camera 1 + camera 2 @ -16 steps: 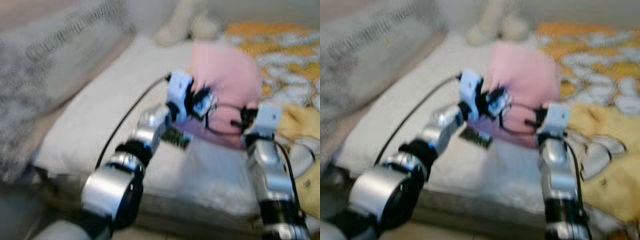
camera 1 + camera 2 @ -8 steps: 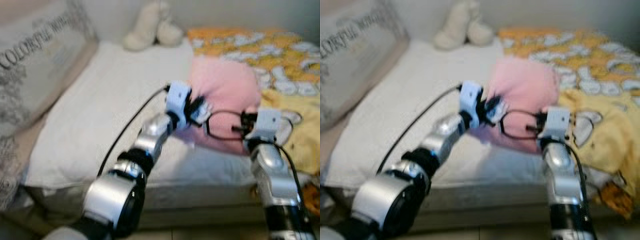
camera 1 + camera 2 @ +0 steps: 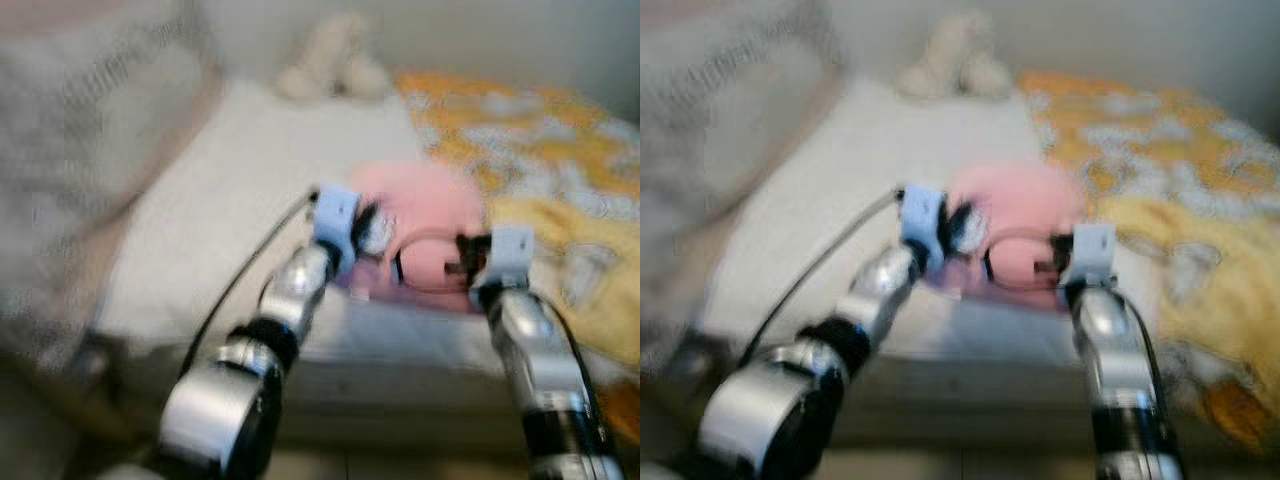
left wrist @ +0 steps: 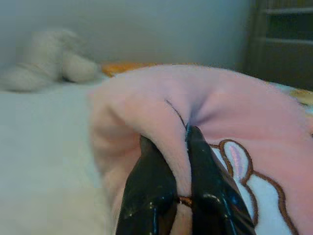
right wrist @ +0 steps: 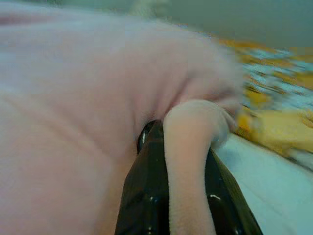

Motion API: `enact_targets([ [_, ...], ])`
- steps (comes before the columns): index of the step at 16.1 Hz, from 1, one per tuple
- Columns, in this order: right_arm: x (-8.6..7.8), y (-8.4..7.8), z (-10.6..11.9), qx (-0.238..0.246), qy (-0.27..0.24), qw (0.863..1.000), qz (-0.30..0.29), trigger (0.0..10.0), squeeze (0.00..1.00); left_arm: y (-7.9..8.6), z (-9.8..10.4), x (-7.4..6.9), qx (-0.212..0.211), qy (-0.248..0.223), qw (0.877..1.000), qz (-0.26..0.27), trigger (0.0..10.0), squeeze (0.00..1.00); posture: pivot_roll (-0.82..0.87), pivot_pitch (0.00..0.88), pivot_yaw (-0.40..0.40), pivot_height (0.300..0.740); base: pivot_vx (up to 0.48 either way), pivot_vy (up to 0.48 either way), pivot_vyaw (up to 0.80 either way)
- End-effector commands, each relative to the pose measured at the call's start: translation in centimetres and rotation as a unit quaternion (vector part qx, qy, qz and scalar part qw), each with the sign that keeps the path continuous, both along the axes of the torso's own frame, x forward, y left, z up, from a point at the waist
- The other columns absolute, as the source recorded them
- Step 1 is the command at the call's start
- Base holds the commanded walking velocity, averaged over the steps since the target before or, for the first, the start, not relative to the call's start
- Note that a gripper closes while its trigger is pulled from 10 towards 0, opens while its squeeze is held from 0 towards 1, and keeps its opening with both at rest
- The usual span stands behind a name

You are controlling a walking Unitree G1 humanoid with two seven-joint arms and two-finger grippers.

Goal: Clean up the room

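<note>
Item 1, nearest you: the left gripper [image 4: 177, 161], both black fingers pressed together on a fold of the pink pillow [image 4: 254, 112]; a rabbit motif edged in brown sits on the fabric just beside the pinch.

Item 2: the right gripper [image 5: 182, 147], likewise clamped on an edge of the same pillow, fabric bulging out between its fingers.

Item 3: the pink pillow itself, a soft plump mound between your two arms, over the near part of the white mattress [image 3: 230, 200]. The head views are blurred, so you cannot tell whether it is lifted clear or resting on the sheet.

Item 4, to your right: a yellow patterned quilt [image 3: 560, 170], rumpled, touching or just beside the pink mound.

Item 5, far: a pale plush toy [image 3: 335, 65] at the wall; a large grey printed pillow [image 3: 70, 140] on your left.

Step in hand, by judgement: carrying the pillow with both grips. Next you likely need to keep both pinches firm, move the arms together, and avoid dragging the quilt along.
</note>
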State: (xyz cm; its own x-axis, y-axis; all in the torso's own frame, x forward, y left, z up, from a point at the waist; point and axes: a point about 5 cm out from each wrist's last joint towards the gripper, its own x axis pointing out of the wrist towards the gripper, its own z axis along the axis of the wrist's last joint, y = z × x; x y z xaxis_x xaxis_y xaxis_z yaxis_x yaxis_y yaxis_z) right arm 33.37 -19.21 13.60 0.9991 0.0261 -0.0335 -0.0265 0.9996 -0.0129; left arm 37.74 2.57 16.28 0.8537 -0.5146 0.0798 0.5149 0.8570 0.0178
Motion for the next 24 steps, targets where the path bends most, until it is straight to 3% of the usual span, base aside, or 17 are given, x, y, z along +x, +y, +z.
enact_targets([
  [1, 0.1, 0.3, 0.1, 0.000, -0.009, 1.000, 0.001, 10.0, 0.00, 0.4, 1.9, 0.6, -0.015, -0.034, 0.999, 0.017, 10.0, 0.00, -0.02, 0.000, 0.017, 0.727, 0.442, 0.000, 0.00],
  [6, 0.4, 0.9, 0.0, 0.008, -0.012, 1.000, 0.003, 10.0, 0.00, 0.9, 1.7, 0.8, -0.027, -0.019, 0.999, 0.031, 10.0, 0.00, -0.01, 0.000, 0.031, 0.727, 0.438, 0.000, 0.00],
  [9, 0.6, 0.9, 0.0, 0.007, -0.013, 1.000, 0.004, 10.0, 0.00, 1.2, 2.0, 1.0, -0.038, -0.015, 0.999, 0.032, 10.0, 0.00, 0.00, 0.000, 0.031, 0.727, 0.180, 0.425, 0.00],
  [13, 0.6, 1.1, -0.3, 0.008, -0.009, 1.000, 0.005, 10.0, 0.00, 1.9, 2.4, 1.5, -0.010, -0.016, 0.999, 0.034, 10.0, 0.00, 0.00, 0.000, 0.034, 0.727, 0.000, 0.480, 0.00],
  [21, 0.4, 0.5, -0.4, 0.004, -0.012, 1.000, -0.007, 10.0, 0.00, 0.6, 2.9, 1.5, -0.003, -0.016, 0.999, 0.039, 10.0, 0.00, -0.02, 0.000, 0.048, 0.740, 0.000, 0.480, 0.00],
  [22, 0.4, 0.2, -0.5, 0.001, -0.010, 1.000, -0.011, 10.0, 0.00, 0.4, 2.7, 1.3, -0.018, -0.011, 0.999, 0.042, 10.0, 0.00, -0.02, 0.000, 0.050, 0.740, 0.000, 0.000, 0.00],
  [24, 0.3, -0.1, -0.6, -0.003, -0.008, 1.000, -0.017, 10.0, 0.00, 0.2, 2.6, 1.3, -0.009, -0.012, 0.999, 0.038, 10.0, 0.00, -0.02, 0.000, 0.051, 0.740, 0.180, 0.000, 0.00],
])
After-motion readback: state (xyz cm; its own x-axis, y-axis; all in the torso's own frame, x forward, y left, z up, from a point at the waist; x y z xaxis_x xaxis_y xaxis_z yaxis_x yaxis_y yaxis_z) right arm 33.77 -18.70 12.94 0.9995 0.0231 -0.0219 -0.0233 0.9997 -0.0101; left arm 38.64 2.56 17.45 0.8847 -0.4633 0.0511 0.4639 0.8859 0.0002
